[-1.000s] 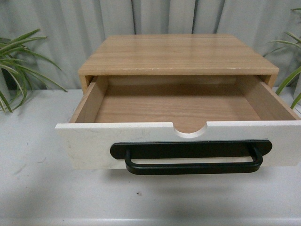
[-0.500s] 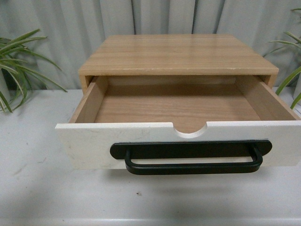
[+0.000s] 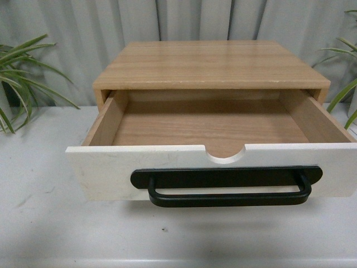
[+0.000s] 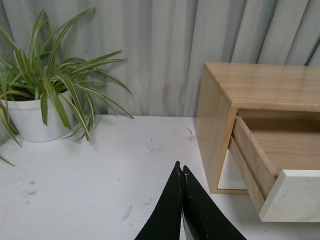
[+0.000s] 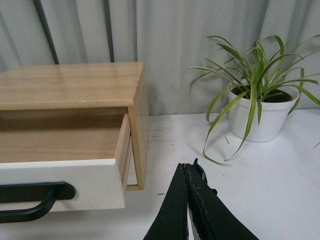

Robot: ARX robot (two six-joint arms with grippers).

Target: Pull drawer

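The drawer (image 3: 111, 170) stands pulled far out of its light wood cabinet (image 3: 209, 64); its white front carries a long black bar handle (image 3: 228, 195) and a half-round notch in the top edge, and the wooden inside is bare. Neither arm shows in the front view. My left gripper (image 4: 180, 167) is shut on nothing, over the white table to the left of the cabinet (image 4: 215, 115) and apart from the drawer (image 4: 295, 195). My right gripper (image 5: 186, 167) is shut and empty too, to the right of the drawer (image 5: 65, 182) and clear of its handle (image 5: 30, 202).
A spider plant in a white pot (image 4: 30, 117) stands at the table's back left, another potted plant (image 5: 262, 120) at the back right. Grey curtain hangs behind. The white table (image 3: 44, 223) stretches in front of the drawer.
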